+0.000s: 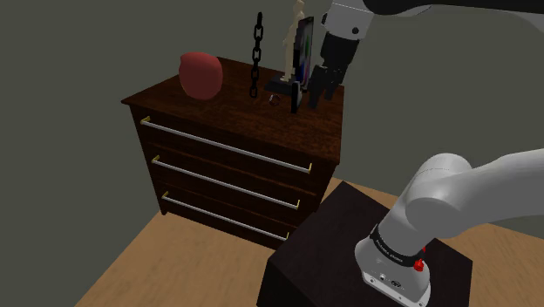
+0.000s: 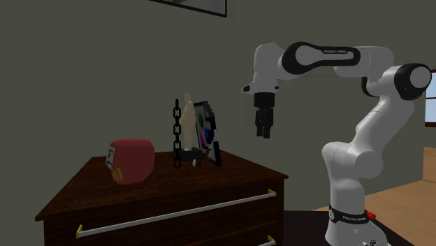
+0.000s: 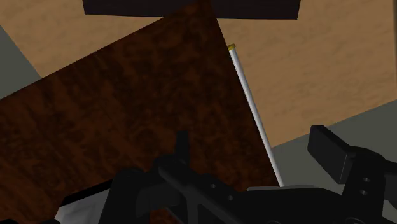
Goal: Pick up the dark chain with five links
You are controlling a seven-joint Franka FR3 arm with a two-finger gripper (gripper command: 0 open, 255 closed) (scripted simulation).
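The dark chain (image 1: 257,54) stands upright, links stacked, at the back of the dark wooden dresser top (image 1: 218,113); in the second exterior view the chain (image 2: 177,133) rises just left of a cream figurine (image 2: 189,120). My black gripper (image 1: 316,94) hangs open above the dresser's right end, to the shoulder view's right of the chain and apart from it. It hovers well above the top in the second exterior view (image 2: 264,133). Both fingers show in the wrist view over the dresser's edge (image 3: 127,114), with nothing between the fingers.
A red rounded doll (image 1: 201,74) sits toward the dresser's left. A cream figurine (image 1: 295,39), a colourful framed panel (image 1: 304,48) and a small black slab (image 2: 216,154) crowd beside the chain. The drawers carry long metal handles (image 1: 227,151). My dark stand (image 1: 349,253) is on the wood floor.
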